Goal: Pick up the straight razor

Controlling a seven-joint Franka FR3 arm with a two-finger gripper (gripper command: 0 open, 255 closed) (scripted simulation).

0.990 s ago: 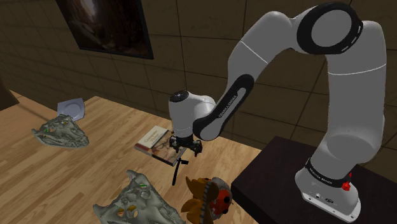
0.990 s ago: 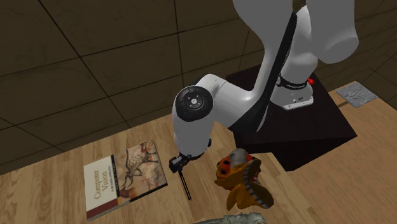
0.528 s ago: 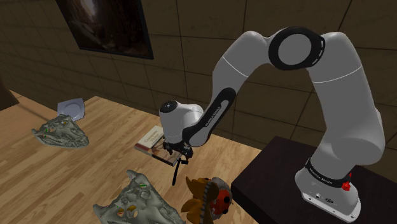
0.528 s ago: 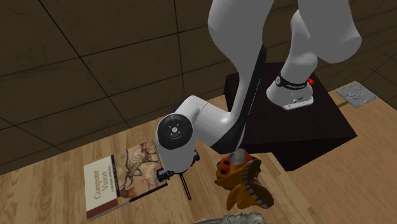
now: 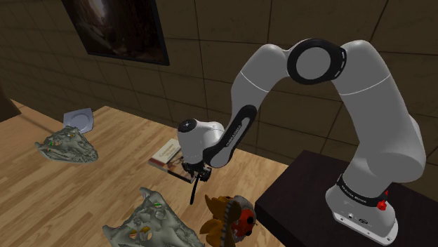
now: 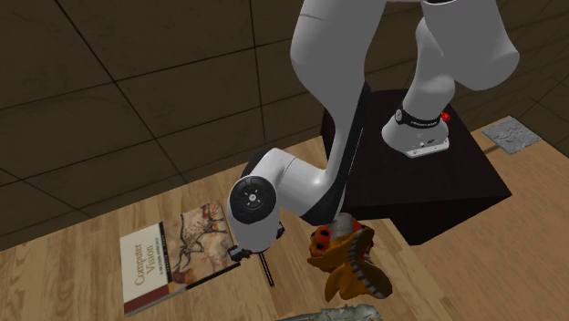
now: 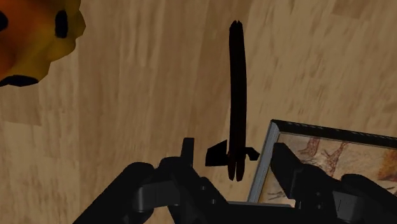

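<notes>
- Fingers spread apart, straddling one end of the straight razor, not touching it.
- It lies just beside the book, partly hidden behind one finger.

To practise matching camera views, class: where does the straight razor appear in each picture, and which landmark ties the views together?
Shoulder view: the straight razor lies lower centre, between the book and the orange toy.
Second exterior view: bottom centre, again between book and orange toy.
Wrist view: it runs straight away from the open gripper, beside the book's corner.
Shared landmark: the book, next to one end of the straight razor.
</notes>
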